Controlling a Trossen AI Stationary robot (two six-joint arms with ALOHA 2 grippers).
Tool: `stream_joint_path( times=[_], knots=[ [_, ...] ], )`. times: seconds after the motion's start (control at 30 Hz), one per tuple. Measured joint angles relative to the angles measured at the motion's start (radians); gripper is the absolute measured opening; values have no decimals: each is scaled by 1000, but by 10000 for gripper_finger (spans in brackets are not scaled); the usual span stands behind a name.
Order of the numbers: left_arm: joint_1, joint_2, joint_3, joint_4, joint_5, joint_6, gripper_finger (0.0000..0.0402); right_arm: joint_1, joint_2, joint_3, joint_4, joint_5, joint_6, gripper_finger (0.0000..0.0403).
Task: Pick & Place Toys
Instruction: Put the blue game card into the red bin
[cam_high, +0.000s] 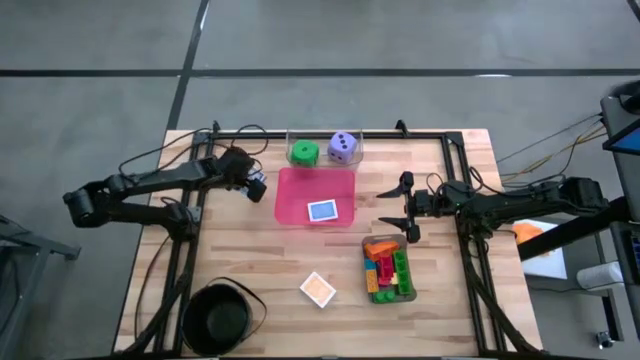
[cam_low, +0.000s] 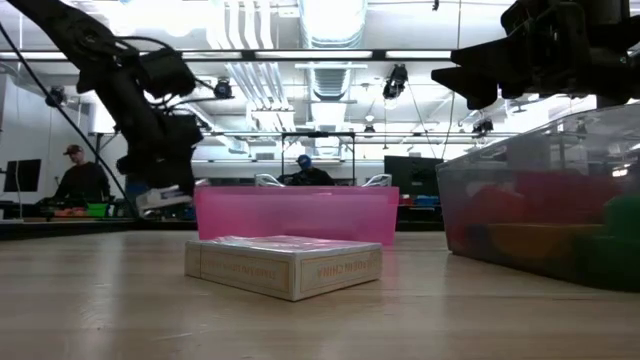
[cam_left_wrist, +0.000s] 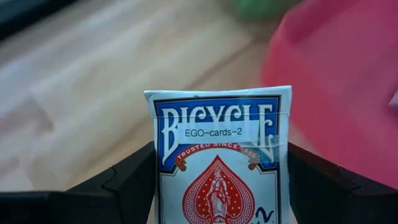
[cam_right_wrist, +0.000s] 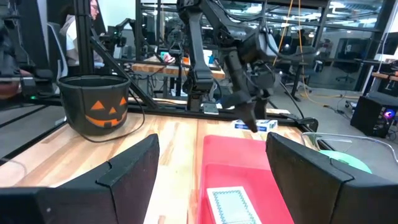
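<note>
Left wrist view: the left pincer is clamped on a blue card pack, its dark fingers pressed to either side of the box, which stands upright between them over the bench. The pink tray lies just beside it. From above, this pincer hangs just off the pink tray's left edge, apart from it.

The right pincer sits to the right of the pink tray with its jaws apart and nothing between them. In its own wrist view the two fingers frame the pink tray, where a second blue card pack lies flat on the floor of the tray; the left arm shows beyond with its pack in the grip.

Behind the pink tray, a clear tray holds the green die and the purple die, side by side. In front of the right pincer, a grey tray is filled with bricks in red, green, orange and yellow. An orange card pack lies flat on the bare bench, between the grey tray and the black bowl at the near left corner. In the low view this pack lies in front of the pink tray.
</note>
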Motion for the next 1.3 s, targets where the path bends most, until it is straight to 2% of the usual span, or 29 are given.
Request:
stream_joint_path(
  times=[0.37, 0.5, 0.67, 0.97, 1.3],
  knots=[
    [-65, -6, 0, 277, 11, 67, 286, 0, 0, 0, 0, 0, 0, 292],
    [-122, 2, 0, 406, 56, 77, 286, 0, 0, 0, 0, 0, 0, 292],
    [-208, 38, 0, 526, 62, 95, 286, 0, 0, 0, 0, 0, 0, 291],
    [-303, 227, 34, 677, 61, 109, 286, 0, 0, 0, 0, 1, 0, 292],
    [-314, 460, 161, 671, 82, 157, 286, -1, 0, 0, -7, 5, -3, 292]
  ],
)
